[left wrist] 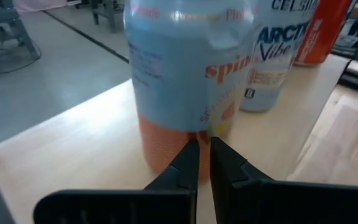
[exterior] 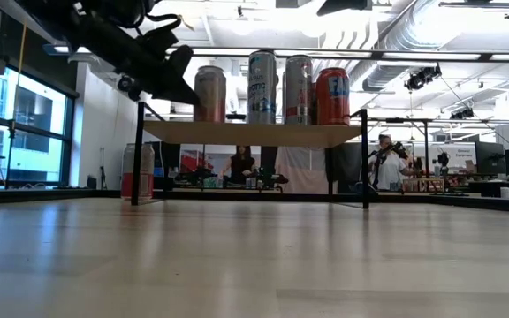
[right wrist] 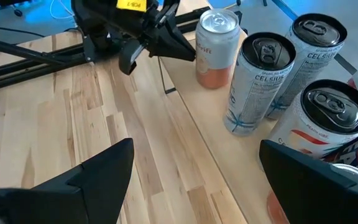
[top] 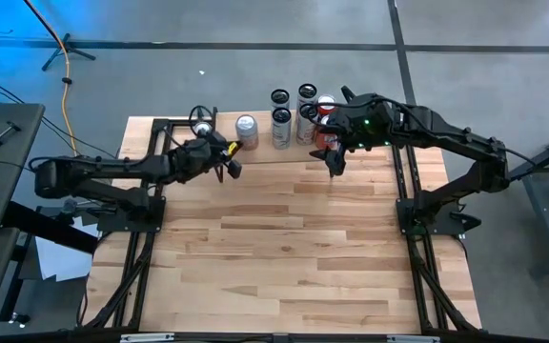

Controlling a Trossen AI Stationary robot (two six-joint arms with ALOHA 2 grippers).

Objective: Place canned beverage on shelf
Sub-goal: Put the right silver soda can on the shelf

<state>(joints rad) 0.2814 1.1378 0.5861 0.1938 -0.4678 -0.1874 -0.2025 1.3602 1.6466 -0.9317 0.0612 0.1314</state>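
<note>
Several cans (top: 294, 114) on the shelf (exterior: 254, 133) look smooth, stiff yet dentable, best gripped mid-body; left claw (top: 229, 164) shut and empty, right claw (top: 334, 162) wide.

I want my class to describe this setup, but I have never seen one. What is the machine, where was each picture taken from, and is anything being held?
Two dark robot arms work at a wooden table. One picture looks straight down, one looks level across the tabletop, and one comes from each wrist. At the far edge stands a low wooden shelf carrying several drink cans. The left pincer is shut and empty, pointing at a blue and orange can. The right pincer is open, holds nothing, and hangs just in front of the shelf beside a red can.
</note>
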